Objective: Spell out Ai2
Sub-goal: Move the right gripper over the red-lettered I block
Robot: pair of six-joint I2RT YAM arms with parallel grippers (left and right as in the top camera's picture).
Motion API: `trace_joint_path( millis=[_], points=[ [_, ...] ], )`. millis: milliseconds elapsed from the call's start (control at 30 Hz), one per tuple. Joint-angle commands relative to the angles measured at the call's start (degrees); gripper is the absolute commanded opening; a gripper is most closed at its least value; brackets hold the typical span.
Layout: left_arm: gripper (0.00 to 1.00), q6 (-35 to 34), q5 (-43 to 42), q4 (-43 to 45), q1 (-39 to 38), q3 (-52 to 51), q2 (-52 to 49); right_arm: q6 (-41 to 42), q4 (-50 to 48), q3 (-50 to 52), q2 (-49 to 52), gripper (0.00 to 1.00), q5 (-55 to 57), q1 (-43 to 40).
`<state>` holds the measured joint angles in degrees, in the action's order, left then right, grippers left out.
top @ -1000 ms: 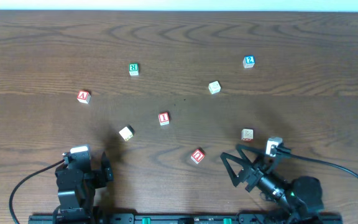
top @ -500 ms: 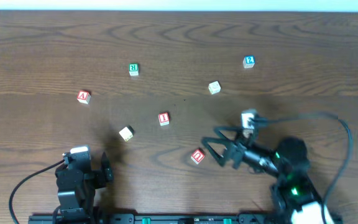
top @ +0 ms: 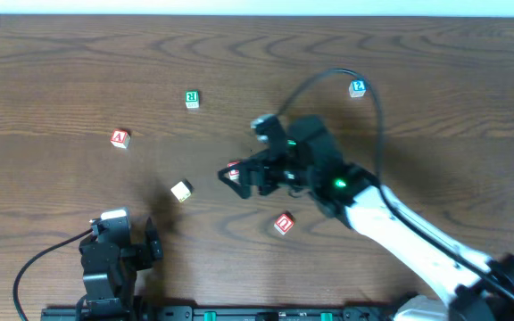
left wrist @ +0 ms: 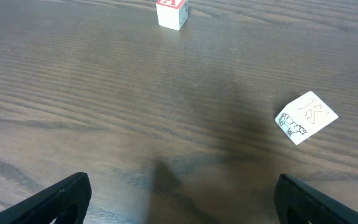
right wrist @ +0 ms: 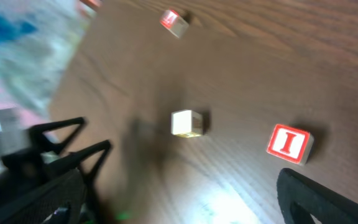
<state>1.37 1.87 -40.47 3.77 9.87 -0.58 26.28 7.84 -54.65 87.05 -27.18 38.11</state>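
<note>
- Ai2 cubes lay scattered on the table (top: 453, 53), none touching another.
- A cube (top: 120, 137) sat at the left, well apart from the other 2 task cubes.
- 2 cube (top: 357, 87) sat at the right, near the back edge.
- I cube (right wrist: 289, 143) sat mid-table with its letter face up, just ahead of 1 finger (right wrist: 319, 196) of the right gripper (top: 239, 176), and not between the fingers.
- Right gripper was spread open over the middle of the table, holding nothing.
- Left gripper (left wrist: 183, 180) was spread wide and empty near the front edge, facing the A cube and a pale cube (left wrist: 306, 117).
- Green R cube (top: 192, 98) lay near the back.
- Red U cube (top: 283, 224) lay near the front, beside the right arm (top: 391, 223).
</note>
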Motion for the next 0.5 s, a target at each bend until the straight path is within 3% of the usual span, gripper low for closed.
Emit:
trace_joint_path(
  millis=[0, 333, 467],
  points=[
    [0.95, 0.4, 0.0, -1.4, 0.3, -0.7, 0.2, -4.1, 3.1, -5.9, 3.7, 0.99, 11.7, 2.8],
    [0.95, 0.4, 0.0, -1.4, 0.3, -0.7, 0.2, -4.1, 6.2, -11.4, 13.6, 0.98, 30.5, 9.6],
    [0.95, 0.4, 0.0, -1.4, 0.3, -0.7, 0.2, -4.0, 6.8, -11.4, 16.4, 0.94, 32.0, 10.3]
  ],
)
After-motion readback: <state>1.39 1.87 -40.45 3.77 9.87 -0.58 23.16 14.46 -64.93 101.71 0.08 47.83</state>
